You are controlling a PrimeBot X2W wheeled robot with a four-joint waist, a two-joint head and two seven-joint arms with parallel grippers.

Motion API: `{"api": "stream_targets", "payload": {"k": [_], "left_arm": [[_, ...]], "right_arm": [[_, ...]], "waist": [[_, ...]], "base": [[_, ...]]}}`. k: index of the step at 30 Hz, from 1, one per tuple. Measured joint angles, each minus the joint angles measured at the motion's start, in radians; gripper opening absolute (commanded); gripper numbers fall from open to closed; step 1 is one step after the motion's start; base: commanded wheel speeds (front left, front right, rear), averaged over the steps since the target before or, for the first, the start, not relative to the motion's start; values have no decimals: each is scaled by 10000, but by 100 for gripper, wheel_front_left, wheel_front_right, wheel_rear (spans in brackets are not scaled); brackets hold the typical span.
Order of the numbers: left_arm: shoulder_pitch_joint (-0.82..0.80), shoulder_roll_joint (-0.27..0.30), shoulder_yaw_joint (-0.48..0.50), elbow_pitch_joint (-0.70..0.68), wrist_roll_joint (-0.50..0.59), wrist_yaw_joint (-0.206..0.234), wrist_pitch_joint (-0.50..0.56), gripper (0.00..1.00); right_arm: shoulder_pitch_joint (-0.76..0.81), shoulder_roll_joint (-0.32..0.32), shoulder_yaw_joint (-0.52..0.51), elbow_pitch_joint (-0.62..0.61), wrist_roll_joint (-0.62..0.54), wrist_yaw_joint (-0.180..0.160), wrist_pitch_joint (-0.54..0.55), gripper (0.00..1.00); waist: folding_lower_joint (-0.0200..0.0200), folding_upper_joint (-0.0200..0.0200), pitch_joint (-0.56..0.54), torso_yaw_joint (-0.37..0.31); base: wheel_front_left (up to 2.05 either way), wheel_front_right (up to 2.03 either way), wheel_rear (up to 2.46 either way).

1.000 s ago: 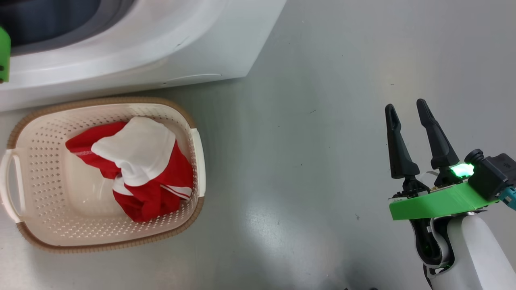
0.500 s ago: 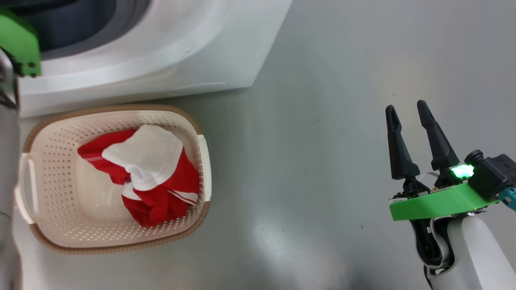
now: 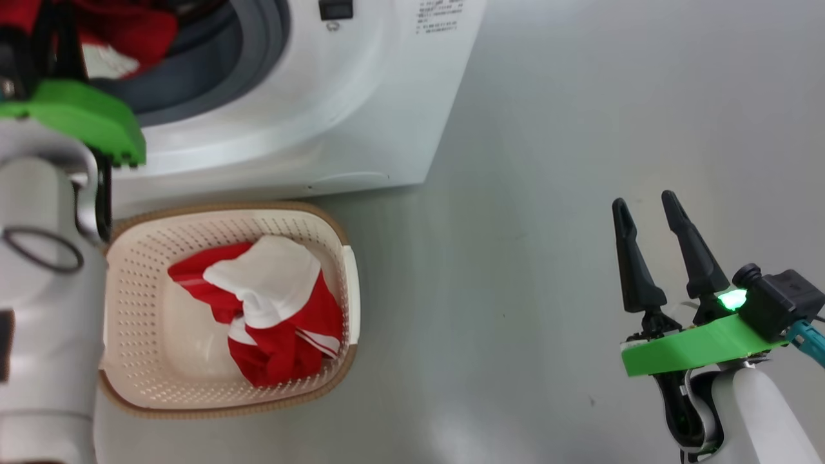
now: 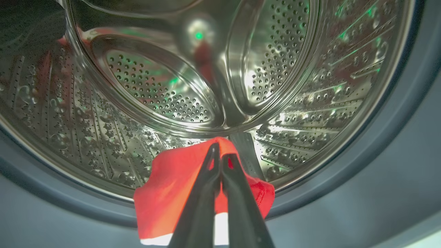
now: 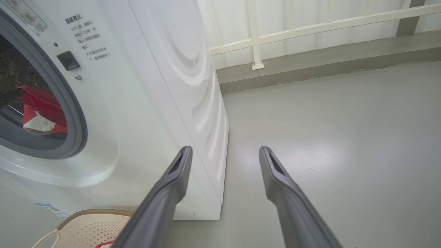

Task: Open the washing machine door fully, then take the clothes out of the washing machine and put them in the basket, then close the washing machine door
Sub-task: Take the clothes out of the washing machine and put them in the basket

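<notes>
In the left wrist view my left gripper [image 4: 220, 153] is shut on red clothes [image 4: 165, 193] with a white edge, at the mouth of the steel drum [image 4: 155, 86]. The same red cloth [image 3: 129, 29] hangs in the washing machine [image 3: 361, 96] opening in the head view, beyond my left arm [image 3: 45, 258]. Another red and white garment [image 3: 264, 303] lies in the basket [image 3: 135, 309] on the floor before the machine. My right gripper [image 3: 641, 209] hovers open and empty over the floor, far right of the basket. The washing machine door is out of view.
Grey floor [image 3: 515, 193] spreads between the basket and my right gripper. The right wrist view shows the machine's white side [image 5: 193, 86], the basket's rim [image 5: 93, 213] at the bottom left, and a white railing [image 5: 310, 31] along the far wall.
The head camera has shifted, bringing more of the washing machine into view. My left arm has come into the picture with a red garment in its fingers at the drum's mouth.
</notes>
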Motion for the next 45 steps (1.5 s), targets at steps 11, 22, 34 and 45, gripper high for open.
{"api": "stream_targets", "payload": {"k": [11, 22, 34, 45], "left_arm": [[2716, -508, 966, -3346, -357, -332, -10, 0], [4334, -905, 1795, -6082, -213, -688, -12, 0], [5324, -1402, 2201, -9233, -27, -865, -42, 0], [6104, -1547, 2090, -10725, -27, -876, -56, 0]], "right_arm": [[810, 8, -86, 148, -153, 0, 2, 100], [1179, 8, -234, 161, -314, 0, 2, 100], [1184, 8, -249, 105, -314, 0, 0, 100], [1181, 8, -267, 59, -314, 0, 0, 100]], "waist": [[0, 0, -1154, 237], [0, -1, -1842, 612], [0, 0, -1742, 693], [0, 0, -1541, 732]], "base": [[0, 0, 0], [0, 0, 0], [0, 0, 0], [0, 0, 0]]}}
